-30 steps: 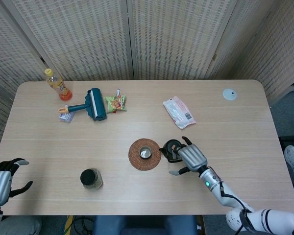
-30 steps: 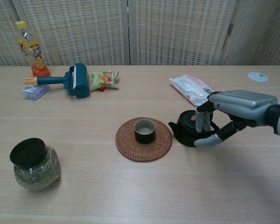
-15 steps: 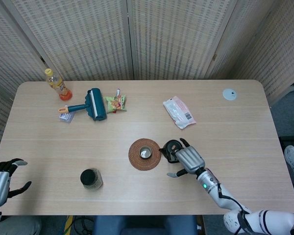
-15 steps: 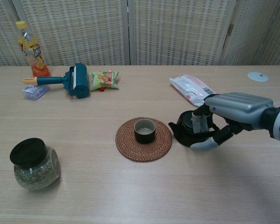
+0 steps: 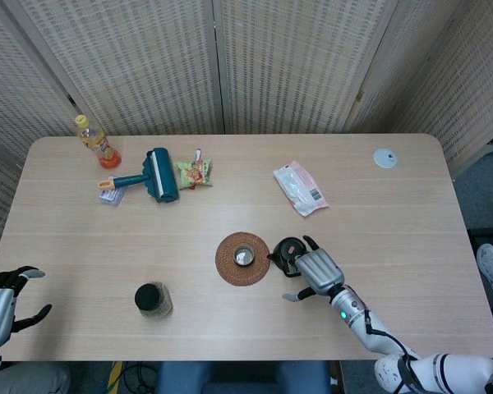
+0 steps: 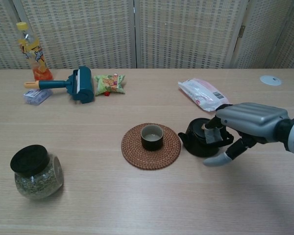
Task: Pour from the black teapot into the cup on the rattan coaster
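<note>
The black teapot [image 5: 286, 249] [image 6: 197, 140] stands on the table just right of the rattan coaster [image 5: 227, 268] [image 6: 132, 152]. A small dark cup [image 5: 243, 256] [image 6: 152, 136] sits upright in the coaster's middle. My right hand [image 5: 316, 269] [image 6: 247, 122] is at the teapot's right side, its fingers [image 6: 213, 135] curled in around the handle while the thumb [image 6: 218, 159] sticks out free below. My left hand [image 5: 4, 304] hovers at the table's near left corner, fingers apart and holding nothing; only the head view shows it.
A black-lidded glass jar [image 5: 152, 300] [image 6: 34, 171] stands front left. Far left are an orange drink bottle [image 5: 94, 141] [image 6: 32, 51], a teal lint roller [image 5: 158, 174] [image 6: 81, 83] and a green snack packet [image 5: 195, 172] [image 6: 109, 83]. Behind the teapot lies a white packet [image 5: 300, 187] [image 6: 202, 94].
My right hand has drawn slightly back toward me and its fingers, earlier hanging straight beside the teapot, have curled in at the handle. The teapot has shifted slightly toward me and to the right; cup and left hand stay put.
</note>
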Tool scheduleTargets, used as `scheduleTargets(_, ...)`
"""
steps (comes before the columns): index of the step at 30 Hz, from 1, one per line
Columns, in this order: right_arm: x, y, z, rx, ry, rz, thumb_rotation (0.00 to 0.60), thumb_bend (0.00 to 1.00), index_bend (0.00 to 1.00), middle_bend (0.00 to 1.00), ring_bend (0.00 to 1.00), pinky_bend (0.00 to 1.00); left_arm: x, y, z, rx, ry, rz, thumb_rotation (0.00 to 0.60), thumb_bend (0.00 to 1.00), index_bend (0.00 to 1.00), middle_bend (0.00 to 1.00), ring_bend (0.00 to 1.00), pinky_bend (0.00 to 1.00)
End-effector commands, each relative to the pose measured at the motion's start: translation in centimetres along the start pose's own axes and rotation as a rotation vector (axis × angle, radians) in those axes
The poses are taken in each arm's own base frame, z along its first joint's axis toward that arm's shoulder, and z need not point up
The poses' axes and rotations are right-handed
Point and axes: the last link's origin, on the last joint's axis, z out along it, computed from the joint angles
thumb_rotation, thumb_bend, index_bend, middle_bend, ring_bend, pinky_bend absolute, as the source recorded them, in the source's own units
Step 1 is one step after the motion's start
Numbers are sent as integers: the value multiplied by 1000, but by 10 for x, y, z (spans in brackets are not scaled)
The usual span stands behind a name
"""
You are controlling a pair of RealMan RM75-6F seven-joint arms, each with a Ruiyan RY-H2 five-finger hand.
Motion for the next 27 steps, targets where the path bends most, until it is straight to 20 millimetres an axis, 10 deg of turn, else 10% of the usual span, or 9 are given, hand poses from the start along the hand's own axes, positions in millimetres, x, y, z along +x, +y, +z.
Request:
scheduleTargets(1, -2, 1, -1, -1, -10, -17, 259, 0, 483, 499, 407, 0, 0, 0, 0, 1, 0, 0, 600, 183, 339, 286, 297, 216)
scheduleTargets(27, -13, 2, -6, 35, -18, -144, 259, 0, 525, 534, 435, 0, 0, 1, -1, 0, -1, 1, 600, 183, 338, 286, 297, 216)
